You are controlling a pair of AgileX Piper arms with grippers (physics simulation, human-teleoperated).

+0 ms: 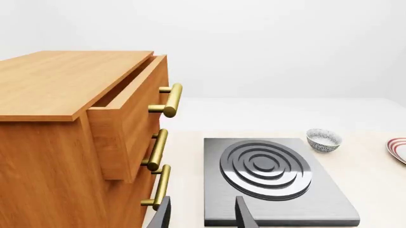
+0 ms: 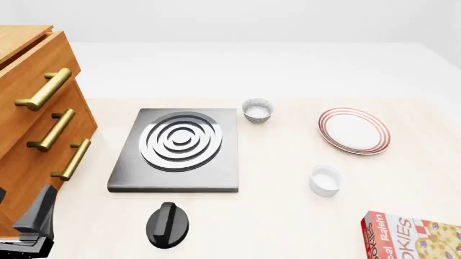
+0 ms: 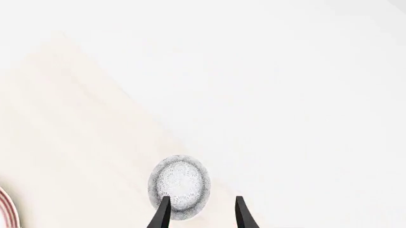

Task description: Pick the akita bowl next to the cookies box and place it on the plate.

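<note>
Left end effector [image 2: 32,226] sits at the near-left corner of the front view, by the wooden cabinet [image 2: 36,108]. On its wrist cam, left end effector [image 1: 201,218] fingers are spread with nothing between them. Right end effector [image 3: 201,216] shows only on its own cam: also released, nothing gripped.

Near edge of the table [image 2: 288,226]: black knob [image 2: 168,224], cookies box [image 2: 414,237] at the near-right corner, cut off by the frame. Next back is the white cup [image 2: 325,181], with only its white inside showing. The stove plate [image 2: 176,148] is left of centre.

The akita bowl [image 2: 257,110] stands upright on the table just past the stove's far-right corner, close to the far edge. It is well apart from the cookies box. The plate [image 2: 353,130] lies to the bowl's right, apart from it and bare.

The right wrist cam looks down onto the bowl [image 3: 179,187], one fingertip overlapping it in frame; I can't tell if it touches. The plate rim [image 3: 5,209] is at that frame's edge.

Like the front view, the left wrist cam shows the top drawer [image 1: 127,109] pulled slightly out, contents hidden. It also shows the bowl [image 1: 324,140] and plate rim [image 1: 398,149].

The table is pale beige; the floor and walls beyond are plain white.
</note>
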